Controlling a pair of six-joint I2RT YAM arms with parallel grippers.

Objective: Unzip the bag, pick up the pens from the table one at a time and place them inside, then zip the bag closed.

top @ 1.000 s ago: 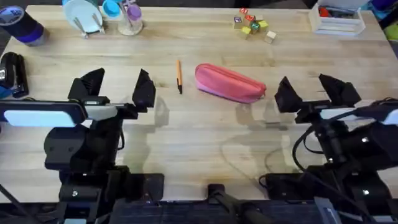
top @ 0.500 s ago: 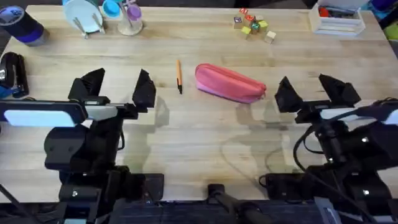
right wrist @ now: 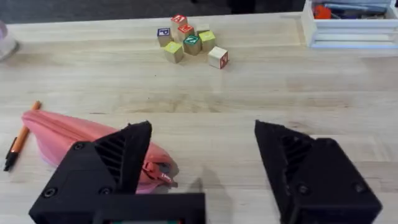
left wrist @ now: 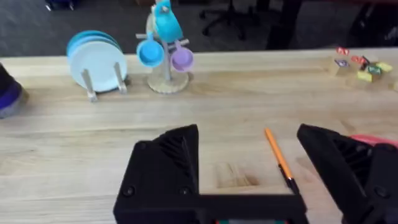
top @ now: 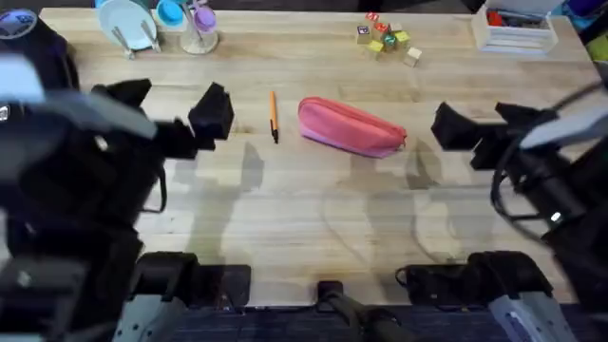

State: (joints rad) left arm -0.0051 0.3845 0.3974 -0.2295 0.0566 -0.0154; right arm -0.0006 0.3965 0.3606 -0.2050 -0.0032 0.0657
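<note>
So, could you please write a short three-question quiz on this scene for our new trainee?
1. True or false: the pen already lies inside the pouch.
2. Which tool is nearer the pen: A) left tool B) right tool?
3. Fill in: both tools are ____ (open/shut).

Key: 1 false, the pen lies on the table beside the pouch. 2 A. 3 open.

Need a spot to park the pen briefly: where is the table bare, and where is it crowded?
Bare: the table between the bag and the arms' bases, and the strip between the mug tree and the blocks. Crowded: far corners, with the plates and white tray.
</note>
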